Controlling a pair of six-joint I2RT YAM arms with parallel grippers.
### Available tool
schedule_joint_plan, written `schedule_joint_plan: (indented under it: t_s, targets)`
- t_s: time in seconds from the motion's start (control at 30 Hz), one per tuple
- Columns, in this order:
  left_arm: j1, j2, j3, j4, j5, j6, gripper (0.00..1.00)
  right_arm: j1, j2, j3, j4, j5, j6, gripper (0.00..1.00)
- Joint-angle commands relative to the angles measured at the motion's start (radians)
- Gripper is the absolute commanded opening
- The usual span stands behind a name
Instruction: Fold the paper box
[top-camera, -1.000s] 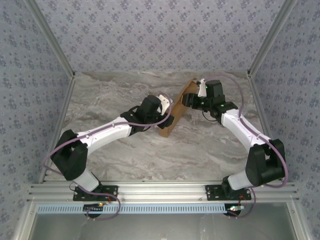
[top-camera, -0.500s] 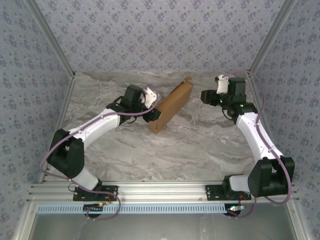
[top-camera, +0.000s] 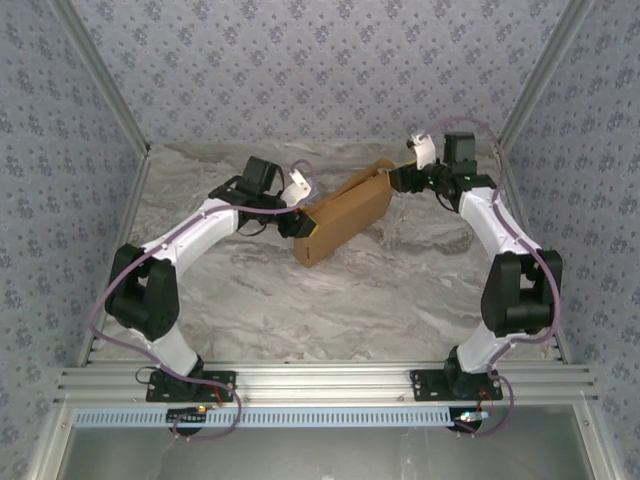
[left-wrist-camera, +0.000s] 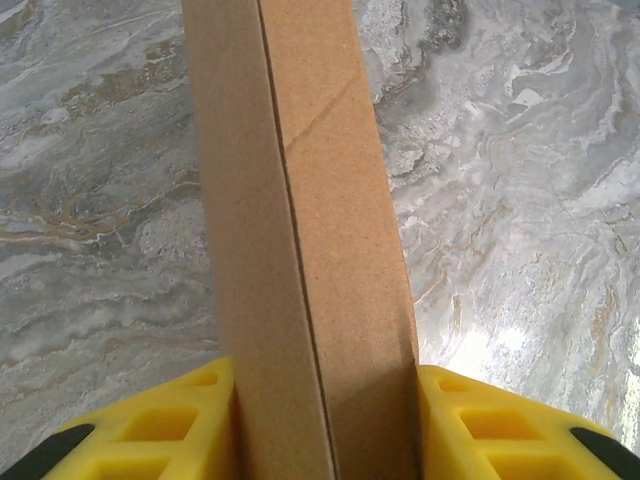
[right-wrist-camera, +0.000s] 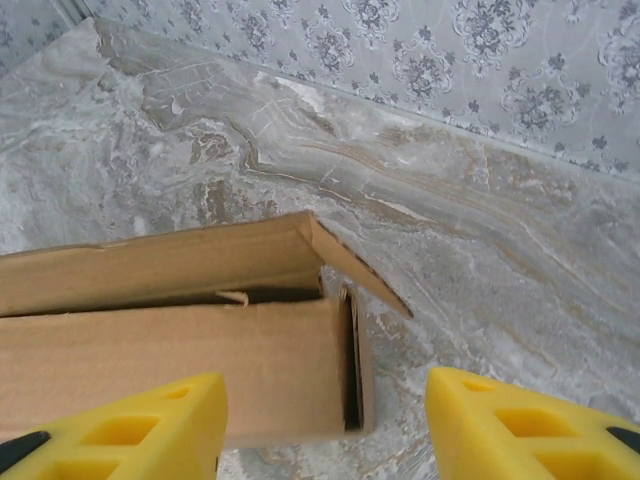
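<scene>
Left pincer (top-camera: 300, 222) of mine is clenched on the paper box (top-camera: 345, 212): in the left wrist view my yellow fingers (left-wrist-camera: 180, 425) press against both sides of the brown cardboard (left-wrist-camera: 300, 200), which runs straight away from the pincer (left-wrist-camera: 325, 405) over the marble table (left-wrist-camera: 520, 200). From above, the box lies slantwise at the middle of the far half of the table (top-camera: 400, 290), its near end in my left grip and its far end up toward the right. Half a second ago it stood steeper and my right pincer (top-camera: 397, 178) hung well apart from it to the right; now the box is turned flatter across the table and the right pincer has come back to its far end. That pincer (right-wrist-camera: 325, 420) is spread wide, gripping nothing; its left finger (right-wrist-camera: 130, 425) sits over the box's side (right-wrist-camera: 170, 330), and the box's open end, with one flap (right-wrist-camera: 350, 265) sticking out, lies between the two fingers. My left arm has also drawn back toward the left wall.
</scene>
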Motion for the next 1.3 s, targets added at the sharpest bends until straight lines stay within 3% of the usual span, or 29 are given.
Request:
schedule_joint_plan:
  t_s: [0.0,0.4,0.6,0.9,1.27]
  targets:
    - [0.005,0.027,0.029,-0.083,0.041,0.048,0.4,-0.005,0.039,0.057,-0.062,-0.011,-0.097,0.57]
    - [0.004,0.063,0.083,-0.113,0.058,0.072,0.41,-0.006,0.175,0.196,-0.15,-0.011,-0.204,0.49]
    - [0.005,0.074,0.095,-0.121,0.055,0.073,0.41,0.002,0.197,0.24,-0.21,-0.013,-0.221,0.35]
    - [0.001,0.083,0.116,-0.16,0.008,0.094,0.46,0.037,0.176,0.275,-0.287,0.112,-0.147,0.13]
    - [-0.016,0.097,0.149,-0.217,-0.048,0.123,0.59,0.092,0.167,0.263,-0.327,0.264,-0.039,0.08]
